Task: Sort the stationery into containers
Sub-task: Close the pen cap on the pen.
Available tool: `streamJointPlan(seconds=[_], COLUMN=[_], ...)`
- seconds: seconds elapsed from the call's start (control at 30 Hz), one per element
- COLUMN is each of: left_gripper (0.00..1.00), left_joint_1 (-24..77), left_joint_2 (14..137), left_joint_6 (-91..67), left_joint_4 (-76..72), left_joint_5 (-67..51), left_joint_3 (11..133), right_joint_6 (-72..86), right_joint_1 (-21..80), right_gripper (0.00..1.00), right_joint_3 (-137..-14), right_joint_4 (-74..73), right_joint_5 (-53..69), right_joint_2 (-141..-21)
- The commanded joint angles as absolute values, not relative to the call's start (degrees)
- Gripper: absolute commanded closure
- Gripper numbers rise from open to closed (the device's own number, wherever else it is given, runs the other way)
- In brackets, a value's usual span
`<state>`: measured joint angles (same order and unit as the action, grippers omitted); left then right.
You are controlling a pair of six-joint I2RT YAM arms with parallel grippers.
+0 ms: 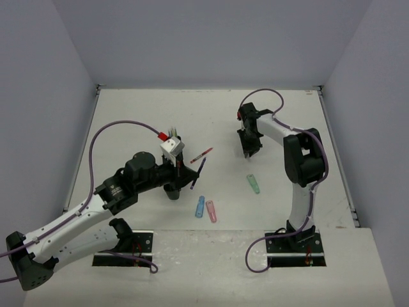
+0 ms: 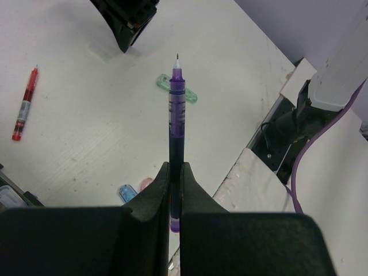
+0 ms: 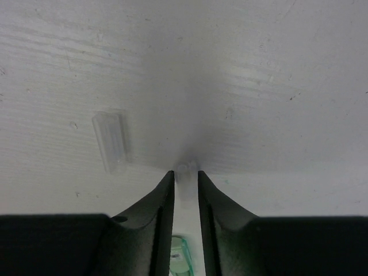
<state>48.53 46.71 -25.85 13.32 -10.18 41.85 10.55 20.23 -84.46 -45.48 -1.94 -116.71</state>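
My left gripper [image 1: 188,178] [image 2: 175,168] is shut on a purple pen [image 2: 177,115] [image 1: 199,173], which lies crosswise to the fingers. On the table lie a red pen [image 1: 201,155] [image 2: 25,104], a green piece [image 1: 254,184] [image 2: 177,90], a blue piece [image 1: 200,206] [image 2: 126,192] and a pink piece [image 1: 211,210] [image 2: 146,183]. My right gripper [image 1: 248,152] [image 3: 186,172] points down at the table, its jaws narrow, with a small clear cap [image 3: 186,166] filling the gap at the tips. The containers are partly hidden.
A second clear cap [image 3: 110,142] lies flat on the table left of the right fingers. The right gripper [image 2: 126,20] hangs at the top of the left wrist view. White walls close the table at the back and sides. The arm bases stand at the near edge.
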Motion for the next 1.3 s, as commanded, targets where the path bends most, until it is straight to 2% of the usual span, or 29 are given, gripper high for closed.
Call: streamJointPlan(seconds=[0.0, 0.17, 0.4, 0.53, 0.57, 0.6, 0.67, 0.87, 1.27], left_gripper=[1.00, 1.00, 1.00, 1.00, 1.00, 1.00, 1.00, 1.00, 1.00], left_joint_1=[48.69, 48.69, 48.69, 48.77, 48.72, 48.69, 48.69, 48.69, 48.69], left_joint_2=[45.00, 44.65, 45.79, 47.26, 48.15, 48.60, 49.00, 48.96, 47.12], left_joint_6=[-25.05, -24.70, -25.11, -25.31, -25.31, -25.31, -25.57, -25.17, -23.91], left_joint_4=[12.30, 13.18, 12.98, 11.08, 10.84, 10.72, 10.16, 9.65, 10.89], left_joint_5=[-11.16, -10.20, -9.11, -8.78, -9.25, -9.49, -9.67, -10.01, -10.55], left_joint_3=[41.84, 41.58, 40.81, 39.99, 40.11, 40.21, 40.30, 41.03, 40.26], right_joint_6=[9.10, 9.40, 11.36, 13.52, 13.36, 13.27, 12.70, 12.20, 17.20], right_joint_1=[20.17, 20.13, 20.21, 20.13, 20.13, 20.17, 20.13, 20.13, 19.09], right_gripper=[0.80, 0.99, 1.00, 1.00, 0.87, 0.80, 0.73, 0.71, 0.68], right_joint_3=[-87.36, -87.10, -84.76, -82.19, -83.21, -83.75, -84.63, -83.33, -82.26], right_joint_4=[-48.38, -48.86, -46.79, -44.03, -44.90, -45.88, -48.02, -48.43, -47.53], right_joint_5=[-1.10, -1.14, -2.78, -3.25, -3.08, -2.95, -2.64, -1.49, -2.38], right_joint_2=[-117.33, -117.16, -114.09, -106.60, -106.18, -106.00, -107.52, -112.60, -114.25])
